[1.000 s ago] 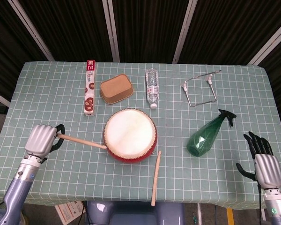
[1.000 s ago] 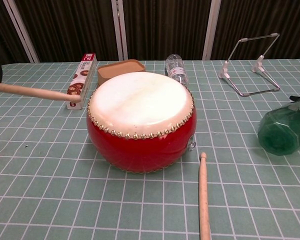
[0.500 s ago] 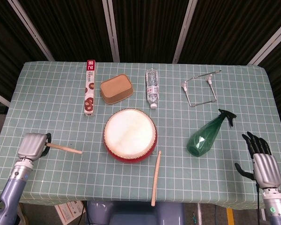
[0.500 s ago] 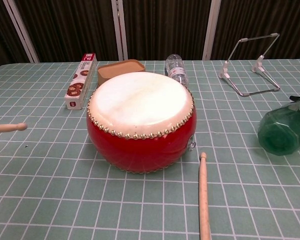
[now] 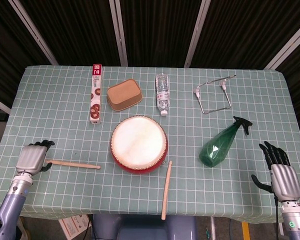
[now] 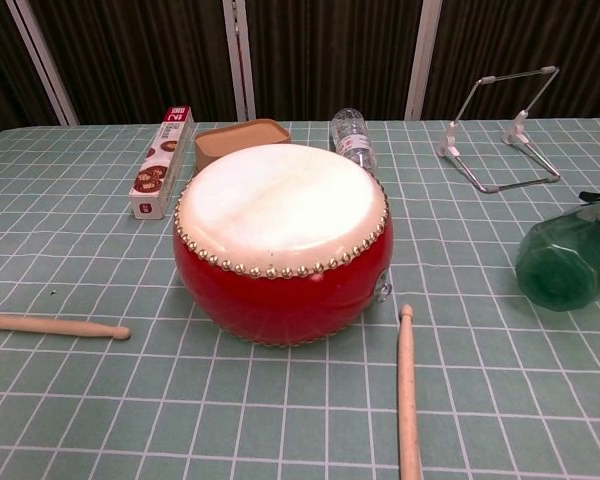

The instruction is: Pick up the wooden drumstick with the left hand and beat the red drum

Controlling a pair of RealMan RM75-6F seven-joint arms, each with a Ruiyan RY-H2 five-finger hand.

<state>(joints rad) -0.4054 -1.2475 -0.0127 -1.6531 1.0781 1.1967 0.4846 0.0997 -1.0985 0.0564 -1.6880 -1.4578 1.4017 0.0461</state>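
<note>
Now the wooden drumstick point(image 5: 72, 164) lies flat on the surface at nine o'clock from the red drum point(image 5: 138, 144), tip toward it but apart; only the head view shows the left hand point(image 5: 30, 158) at its butt end, fingers loosened and no longer wrapped around it, and the right hand point(image 5: 281, 176) hovering spread and empty at four o'clock. The chest view shows much of the stick. A second ago the stick was raised, clear of the drum.
</note>
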